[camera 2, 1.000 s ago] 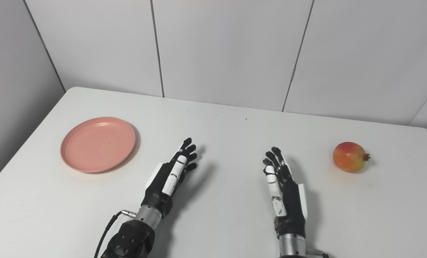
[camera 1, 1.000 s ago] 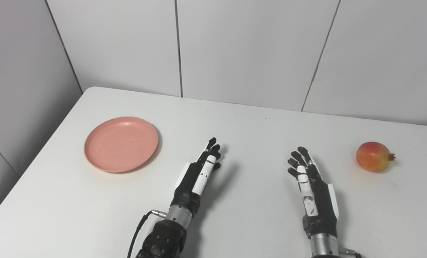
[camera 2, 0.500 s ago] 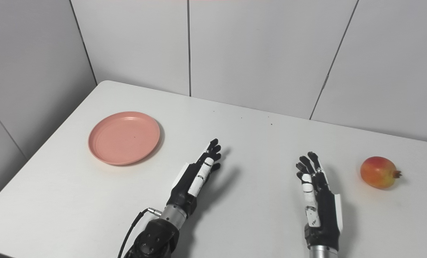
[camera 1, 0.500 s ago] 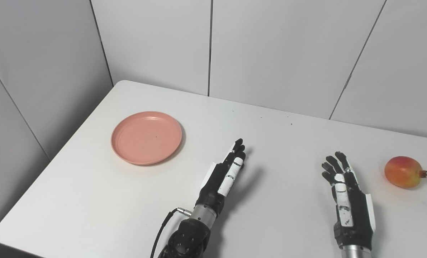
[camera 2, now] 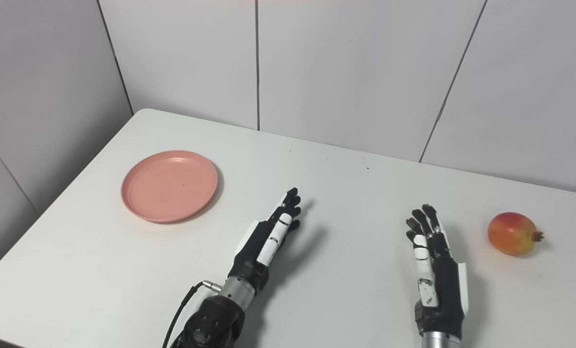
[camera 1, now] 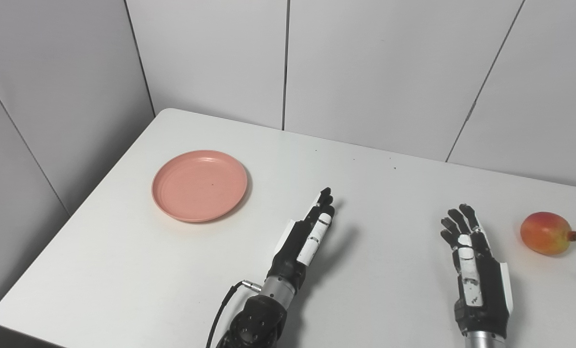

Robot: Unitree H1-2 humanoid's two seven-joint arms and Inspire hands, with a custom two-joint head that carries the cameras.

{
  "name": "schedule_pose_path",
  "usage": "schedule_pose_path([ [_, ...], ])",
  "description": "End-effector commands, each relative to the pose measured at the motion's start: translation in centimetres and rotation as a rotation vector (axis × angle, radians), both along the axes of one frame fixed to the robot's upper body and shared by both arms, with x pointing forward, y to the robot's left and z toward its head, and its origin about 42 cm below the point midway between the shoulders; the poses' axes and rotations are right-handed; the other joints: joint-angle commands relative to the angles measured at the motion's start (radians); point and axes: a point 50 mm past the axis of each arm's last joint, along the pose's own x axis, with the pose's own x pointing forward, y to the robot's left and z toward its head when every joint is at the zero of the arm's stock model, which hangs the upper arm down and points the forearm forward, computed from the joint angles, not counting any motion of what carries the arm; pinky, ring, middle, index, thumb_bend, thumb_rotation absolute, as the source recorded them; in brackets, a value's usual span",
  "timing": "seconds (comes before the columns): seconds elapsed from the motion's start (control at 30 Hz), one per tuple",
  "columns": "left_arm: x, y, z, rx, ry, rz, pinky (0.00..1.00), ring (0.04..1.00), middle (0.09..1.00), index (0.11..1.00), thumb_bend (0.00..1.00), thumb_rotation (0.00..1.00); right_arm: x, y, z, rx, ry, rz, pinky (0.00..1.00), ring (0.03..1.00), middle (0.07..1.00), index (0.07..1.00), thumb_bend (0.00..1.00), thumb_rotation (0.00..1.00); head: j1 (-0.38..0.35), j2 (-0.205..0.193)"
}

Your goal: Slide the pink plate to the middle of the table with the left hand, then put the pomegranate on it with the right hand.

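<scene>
Pink plate [camera 1: 199, 185] lying flat and bare on the left part of the white table [camera 1: 123, 270], well short of the middle. Left hand [camera 1: 306, 237] hovering to its right, near but apart from the rim, fingers straight and held close together, grasping nothing. Pomegranate [camera 1: 546, 233] resting on its side far to the right, crown pointing right, untouched. Right hand [camera 1: 474, 266] near it, fingers spread, released and empty.

First step not yet begun. Best done, by this reading, by reaching across to the plate's far left rim, laying fingertips flat against or just inside the lip, then drawing it right in one low, steady pull. Light downward pressure advised: a shallow plate on a smooth top likely to skid or spin if pushed off-centre. Right hand better kept clear of the middle meanwhile.
</scene>
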Motion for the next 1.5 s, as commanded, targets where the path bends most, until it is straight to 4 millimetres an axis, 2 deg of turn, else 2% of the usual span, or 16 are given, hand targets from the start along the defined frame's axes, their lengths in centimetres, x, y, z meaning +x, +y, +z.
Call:
schedule_pose_path([
  [0.0,0.5,-1.5,0.7,-0.018,-0.018,-0.038,0.95,0.981,0.993,0.986,0.35,1.00,-1.0,-1.1,-2.0,-0.023,0.030,-0.006,0.88,0.872,0.883,0.902,0.46,0.81,-0.001,-0.001],
  [0.2,0.4,-1.1,0.8,0.011,-0.040,-0.028,0.96,0.982,0.994,0.983,0.37,1.00,-1.1,-1.1,-2.1,-0.035,0.028,-0.007,0.88,0.869,0.880,0.906,0.44,0.84,0.000,-0.006],
  [0.53,1.0,-0.2,1.3,-0.036,-0.100,0.027,0.92,0.949,0.962,0.955,0.41,1.00,-1.1,-0.9,-2.2,-0.026,0.033,-0.010,0.87,0.869,0.878,0.902,0.46,0.81,0.001,-0.011],
  [0.6,1.2,0.1,1.5,-0.040,-0.112,0.046,0.94,0.953,0.965,0.957,0.45,1.00,-1.1,-0.8,-2.2,-0.023,0.034,-0.012,0.87,0.869,0.876,0.900,0.46,0.80,0.001,-0.011],
  [1.03,2.2,1.7,2.9,-0.035,-0.183,0.133,0.92,0.930,0.945,0.931,0.51,1.00,-1.2,-0.7,-2.3,-0.051,0.042,-0.002,0.88,0.877,0.884,0.908,0.46,0.84,-0.003,-0.013],
  [1.13,2.2,1.9,3.5,-0.021,-0.204,0.139,0.94,0.945,0.954,0.943,0.51,1.00,-1.1,-0.7,-2.4,-0.041,0.048,0.008,0.91,0.902,0.908,0.923,0.45,0.89,-0.004,-0.014],
  [1.2,2.2,2.0,3.9,-0.008,-0.223,0.145,0.94,0.948,0.951,0.939,0.48,1.00,-1.1,-0.7,-2.4,-0.034,0.052,0.013,0.94,0.927,0.930,0.940,0.46,0.97,-0.005,-0.016],
  [1.33,2.5,2.4,4.7,-0.007,-0.285,0.160,0.92,0.937,0.941,0.927,0.44,1.00,-1.1,-0.6,-2.4,-0.026,0.056,0.023,0.96,0.948,0.948,0.956,0.49,1.00,-0.004,-0.019],
  [1.47,3.0,3.0,5.4,-0.001,-0.325,0.174,0.91,0.938,0.951,0.936,0.45,1.00,-1.1,-0.7,-2.4,-0.012,0.060,0.033,0.99,0.969,0.967,0.975,0.52,1.00,-0.004,-0.021],
])
